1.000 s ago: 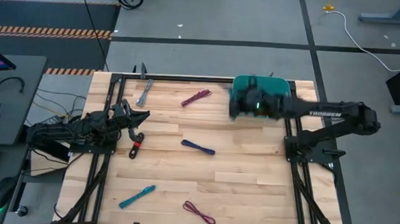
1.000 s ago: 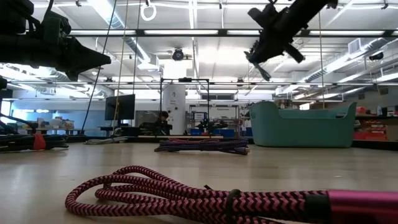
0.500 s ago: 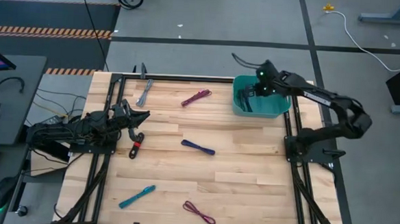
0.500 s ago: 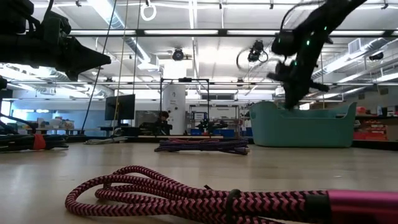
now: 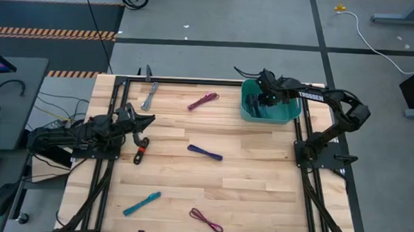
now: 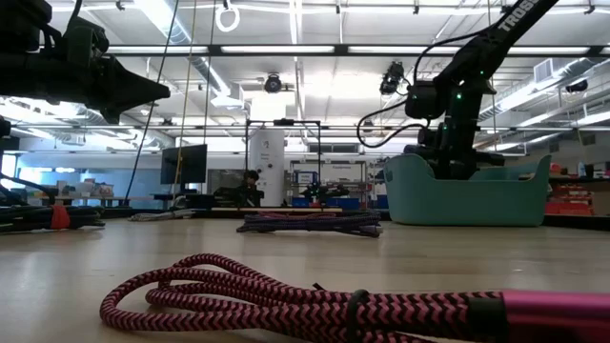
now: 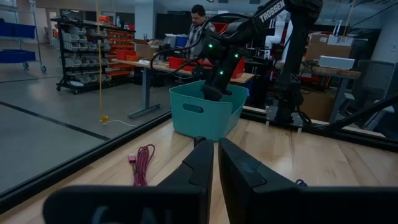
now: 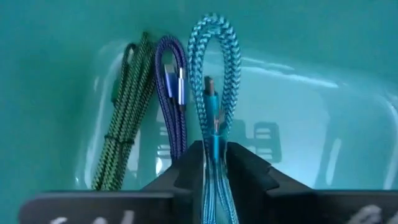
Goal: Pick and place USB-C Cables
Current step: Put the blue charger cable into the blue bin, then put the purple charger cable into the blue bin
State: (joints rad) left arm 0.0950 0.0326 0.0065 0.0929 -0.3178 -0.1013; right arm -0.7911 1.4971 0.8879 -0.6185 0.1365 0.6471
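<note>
My right gripper (image 5: 265, 103) reaches down inside the teal bin (image 5: 246, 109), starting to let go of a teal-blue braided cable (image 8: 214, 74). A green cable (image 8: 124, 124) and a purple cable (image 8: 172, 93) lie on the bin's floor beside it. In the low view the bin's wall (image 6: 457, 195) hides those fingers. On the table lie a grey cable (image 5: 150, 95), a magenta cable (image 5: 203, 101), a purple cable (image 5: 205, 152), a black cable with a red band (image 5: 140, 154), a teal cable (image 5: 142, 203) and another magenta cable (image 5: 206, 220). My left gripper (image 5: 142, 135) waits shut by the left edge, above the black cable with a red band. My right gripper is letting go of the teal-blue cable bundle (image 8: 214, 146) between its two fingers (image 8: 186, 171), coming from above into the bin. The bundle runs along the fingers, and its looped end (image 8: 214, 37) reaches out past the fingertips. Whether the loop touches the bin's floor, I cannot tell.
The bin stands at the table's far right corner. Black frame rails (image 5: 194, 80) run along the table's far edge and both sides. Bare wood (image 5: 253, 182) lies open in the middle and right of the table. A person (image 7: 198, 25) stands in the room beyond the table.
My right gripper, carrying the teal-blue cable, has swung from high over the bin toward the right and come down into the bin. The cable went with it and is being let go by the opening fingers.
</note>
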